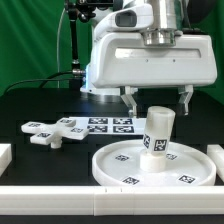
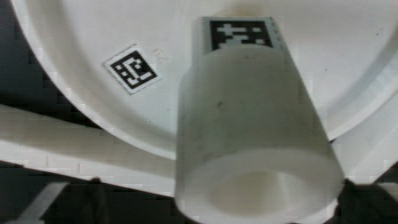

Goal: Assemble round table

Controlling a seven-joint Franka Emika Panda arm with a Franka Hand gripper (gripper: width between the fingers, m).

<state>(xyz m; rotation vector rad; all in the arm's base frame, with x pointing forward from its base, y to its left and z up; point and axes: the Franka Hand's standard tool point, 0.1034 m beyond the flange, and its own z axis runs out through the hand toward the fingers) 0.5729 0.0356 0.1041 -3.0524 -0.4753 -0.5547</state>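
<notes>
The leg-to-top step is judged to be in hand. The large round disc (image 1: 118,165) is laid flat near the table edge closest to the exterior camera, toward the corner on the exterior view's right. The short thick leg (image 1: 160,131) is stood upright on the disc's middle, with its tag turned to that camera. In the wrist view the leg (image 2: 249,130) is seen from above along its length, with the disc (image 2: 98,45) behind it. How firmly the leg is seated in the disc cannot be told.

The gripper (image 1: 157,100) is held just above the leg's top with its jaws spread wide. Nothing is held between them, and no contact with the leg is seen.

The cross base (image 1: 55,131) is left standing on its peg on the table toward the edge on the exterior view's left, well apart from the disc. The marker board (image 1: 110,124) lies between them, further back.

If the leg is not yet tightened, a straight descent is called for, with the jaws kept centred so that the leg is not tipped, then a closing grip and a twist. Otherwise the cross base is to be fetched and set on the leg's top.
</notes>
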